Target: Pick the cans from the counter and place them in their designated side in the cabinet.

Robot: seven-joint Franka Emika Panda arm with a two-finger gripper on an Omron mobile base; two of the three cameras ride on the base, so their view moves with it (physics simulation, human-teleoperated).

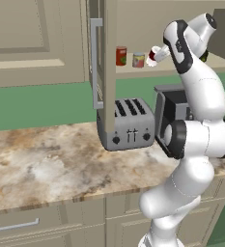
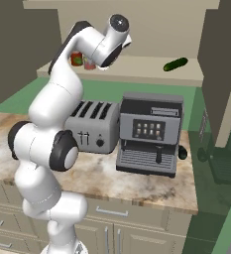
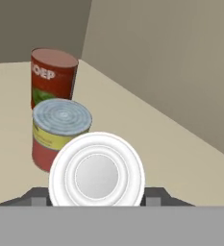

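The counter (image 1: 46, 159) of mottled stone carries a toaster (image 1: 128, 124) and a coffee machine (image 2: 149, 134), with no can on the stretch in view, so the picking looks done. Above it, the cabinet (image 1: 100, 62) stands open, its door edge and bar handle at eleven o'clock from the toaster in the left base view. The arm reaches up into it, and the gripper (image 3: 97, 198) holds the dark red and white can (image 1: 154, 54) over the pale shelf, its jaws closed on the can's sides. In the hand view that can's white end faces the camera, so its long axis runs along the line of sight and away from the hand, tilted rather than upright, as the left base view also suggests. The yellow and red can (image 3: 59, 134) already stands upright on the shelf at about ten o'clock from the held one, just beside it. Behind it, toward eleven o'clock, stands the taller red can (image 3: 53, 79). What seems left is to set this last can down and let go.
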